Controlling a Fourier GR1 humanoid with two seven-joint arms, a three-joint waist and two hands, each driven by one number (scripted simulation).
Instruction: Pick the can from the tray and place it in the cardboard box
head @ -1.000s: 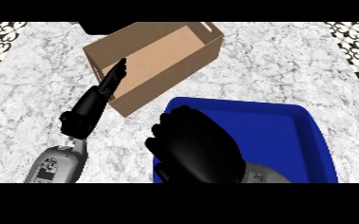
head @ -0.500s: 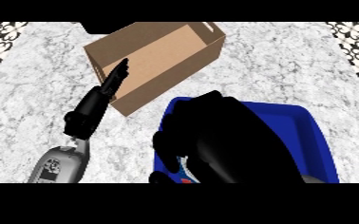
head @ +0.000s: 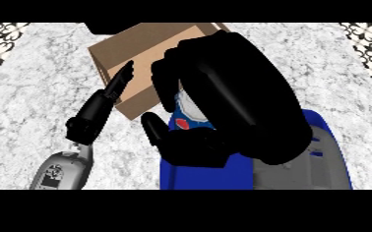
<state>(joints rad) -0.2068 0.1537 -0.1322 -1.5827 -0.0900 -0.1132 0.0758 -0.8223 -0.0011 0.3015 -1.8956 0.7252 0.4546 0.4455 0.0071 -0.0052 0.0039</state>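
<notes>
1. The right hand fills the middle of the view, back toward the camera, fingers and thumb curled round the can.
2. Only a sliver of the blue-and-white can shows between the fingers; it is held above the near edge of the cardboard box and the blue tray.
3. The left hand shows at the left, fingers straight, pointing up beside the box's left wall.
4. Everything is over a white marbled counter.

Can mostly hidden inside right hand
</notes>
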